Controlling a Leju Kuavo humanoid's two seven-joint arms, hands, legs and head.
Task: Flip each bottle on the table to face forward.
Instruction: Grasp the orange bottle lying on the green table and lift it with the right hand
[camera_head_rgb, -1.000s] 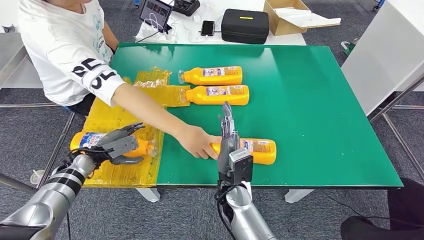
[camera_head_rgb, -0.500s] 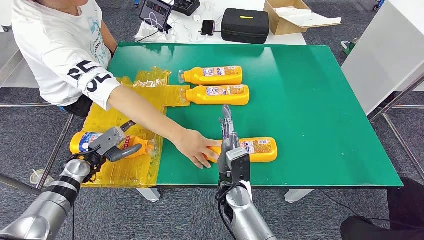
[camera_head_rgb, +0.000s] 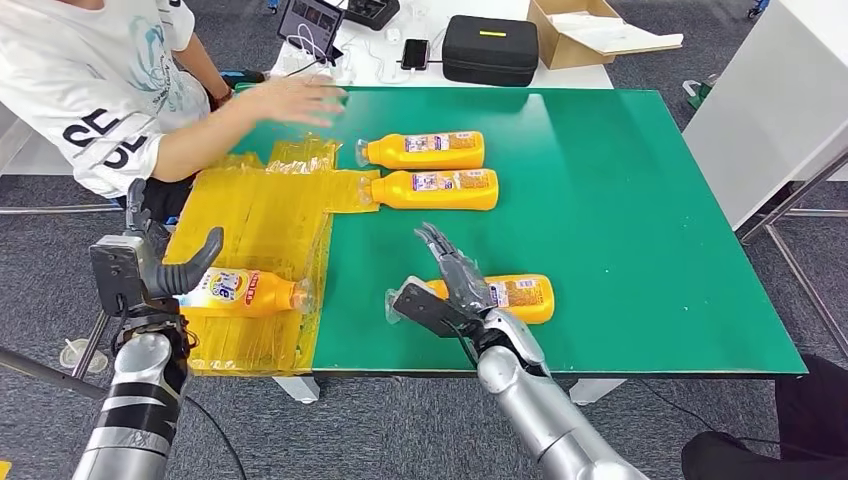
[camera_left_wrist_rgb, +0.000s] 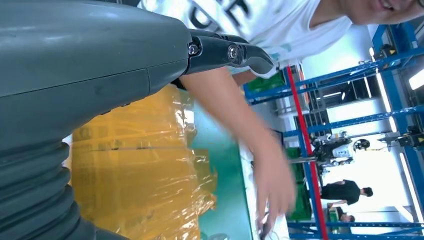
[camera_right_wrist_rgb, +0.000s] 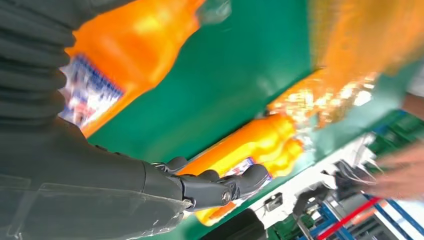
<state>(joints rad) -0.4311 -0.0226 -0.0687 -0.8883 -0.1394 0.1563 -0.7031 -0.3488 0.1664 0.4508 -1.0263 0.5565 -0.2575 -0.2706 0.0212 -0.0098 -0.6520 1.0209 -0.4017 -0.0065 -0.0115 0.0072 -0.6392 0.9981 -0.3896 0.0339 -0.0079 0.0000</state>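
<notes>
Several orange bottles lie on their sides. Two lie side by side at the back of the green table (camera_head_rgb: 620, 200): one bottle (camera_head_rgb: 425, 150) and another bottle (camera_head_rgb: 435, 189). A near bottle (camera_head_rgb: 510, 297) lies at the front, and my right hand (camera_head_rgb: 450, 290) hangs over its neck with the fingers spread, holding nothing. The right wrist view shows this bottle (camera_right_wrist_rgb: 125, 50) blurred beside the palm, with the fingers (camera_right_wrist_rgb: 225, 187) stretched out. A fourth bottle (camera_head_rgb: 245, 291) lies on the yellow plastic sheet (camera_head_rgb: 260, 225). My left hand (camera_head_rgb: 150, 265) stands upright at its base end, open.
A person sits at the back left with one hand (camera_head_rgb: 295, 100) over the table's far corner; the arm (camera_left_wrist_rgb: 240, 115) is blurred in the left wrist view. Behind the table are a black case (camera_head_rgb: 490, 50), a cardboard box (camera_head_rgb: 580, 35) and cables. The table's right half is bare.
The person's hand has left the near bottle and drawn back to the far left. My left hand has risen from the bottle on the sheet and turned upright. My right hand has tilted over the near bottle's neck.
</notes>
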